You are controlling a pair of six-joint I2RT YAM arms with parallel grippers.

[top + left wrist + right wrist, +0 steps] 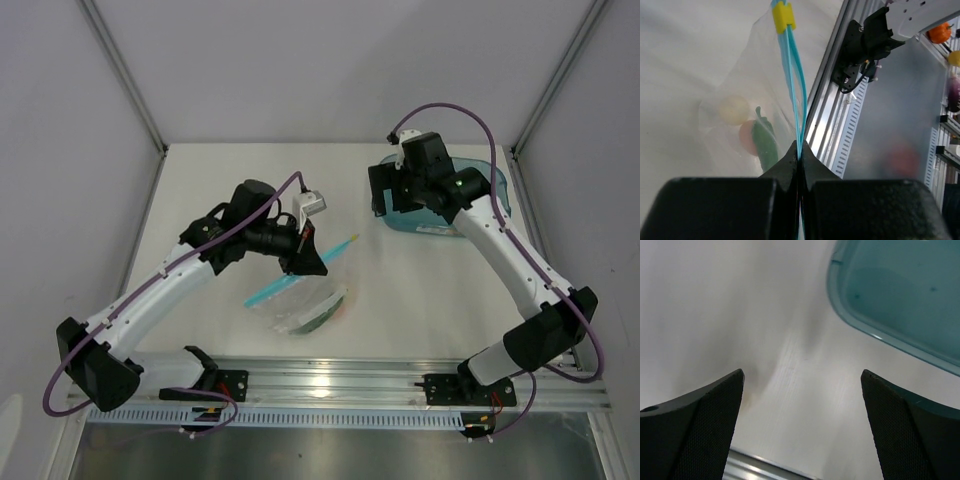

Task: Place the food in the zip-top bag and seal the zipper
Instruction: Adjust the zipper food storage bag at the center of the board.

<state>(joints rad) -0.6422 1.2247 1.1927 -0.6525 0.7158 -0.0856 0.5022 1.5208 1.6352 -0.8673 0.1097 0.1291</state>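
Observation:
The clear zip-top bag (300,308) hangs from my left gripper over the table's front part, with the food inside. In the left wrist view the cream-white round piece (733,110), the peach-pink piece (745,137) and the dark green cucumber-like piece (765,146) lie together in the bag (740,75). My left gripper (305,257) is shut on the light blue zipper (792,75), its fingertips pinching the strip (800,149). A yellow slider (783,17) sits at the strip's far end. My right gripper (383,197) is open and empty (802,385), held above the bare table beside the teal tub.
The translucent teal-blue tub (470,205) stands at the back right and looks empty in the right wrist view (900,290). An aluminium rail (400,375) runs along the near table edge, close to the bag (840,100). White walls enclose the table's sides.

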